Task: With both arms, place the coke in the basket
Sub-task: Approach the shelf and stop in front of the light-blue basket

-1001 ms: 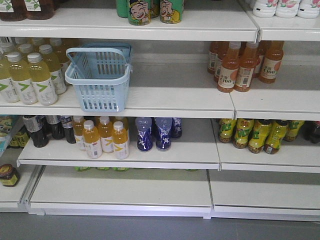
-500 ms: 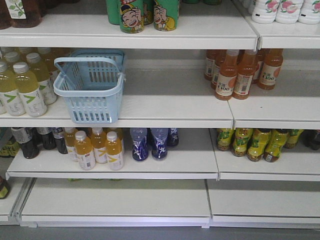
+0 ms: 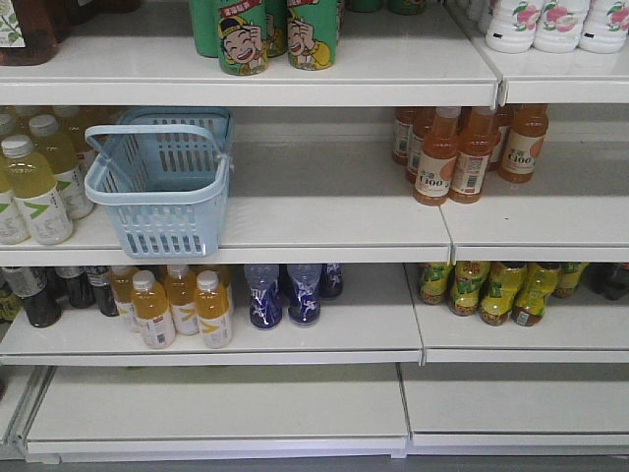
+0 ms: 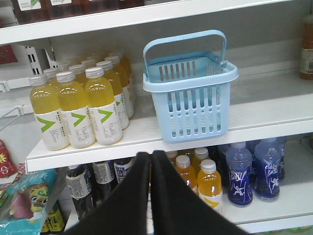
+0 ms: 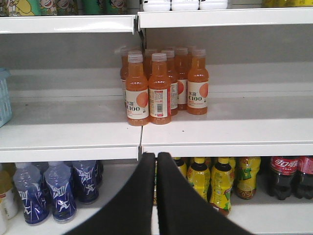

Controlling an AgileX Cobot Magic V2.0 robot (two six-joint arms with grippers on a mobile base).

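One basket (image 3: pixel 162 202), at shelf (image 3: pixel 334 211) front edge

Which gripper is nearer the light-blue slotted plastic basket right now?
Left. The left gripper faces the basket just above-right of its shut tips; the right gripper faces orange bottles, the basket only at its view's left edge.

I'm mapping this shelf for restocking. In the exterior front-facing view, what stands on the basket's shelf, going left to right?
pale yellow drink bottles → light-blue basket → orange juice bottles
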